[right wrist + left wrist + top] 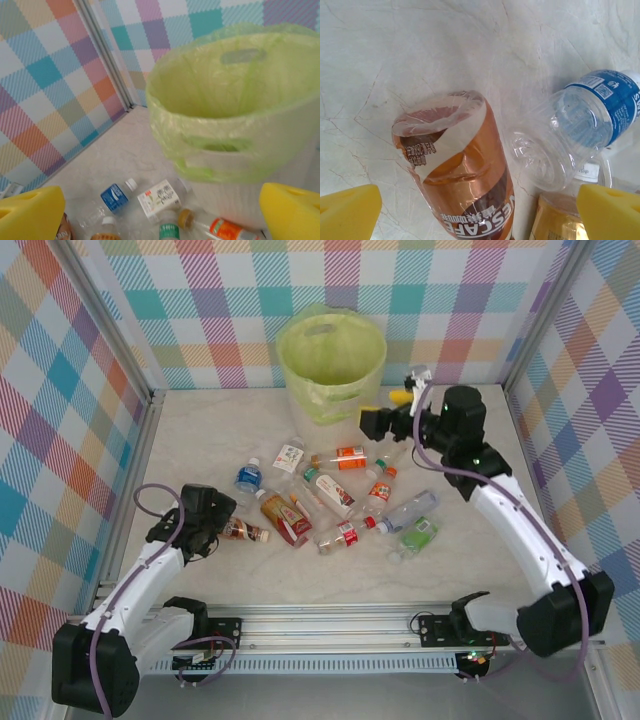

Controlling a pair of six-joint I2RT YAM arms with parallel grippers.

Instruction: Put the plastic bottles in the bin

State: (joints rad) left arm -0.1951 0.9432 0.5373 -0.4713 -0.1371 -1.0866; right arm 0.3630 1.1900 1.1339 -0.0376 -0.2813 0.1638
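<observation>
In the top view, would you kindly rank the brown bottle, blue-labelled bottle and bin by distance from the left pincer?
1. Brown bottle, right at the left pincer.
2. Blue-labelled bottle, just beyond.
3. Bin, at the back.

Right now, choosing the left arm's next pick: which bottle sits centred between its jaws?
The copper-brown Nescafe bottle, lying midway between the open left jaws; the blue-labelled bottle lies off-centre beside it.

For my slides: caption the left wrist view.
Open left end effector over a brown bottle, blue bottle beside it.
</observation>
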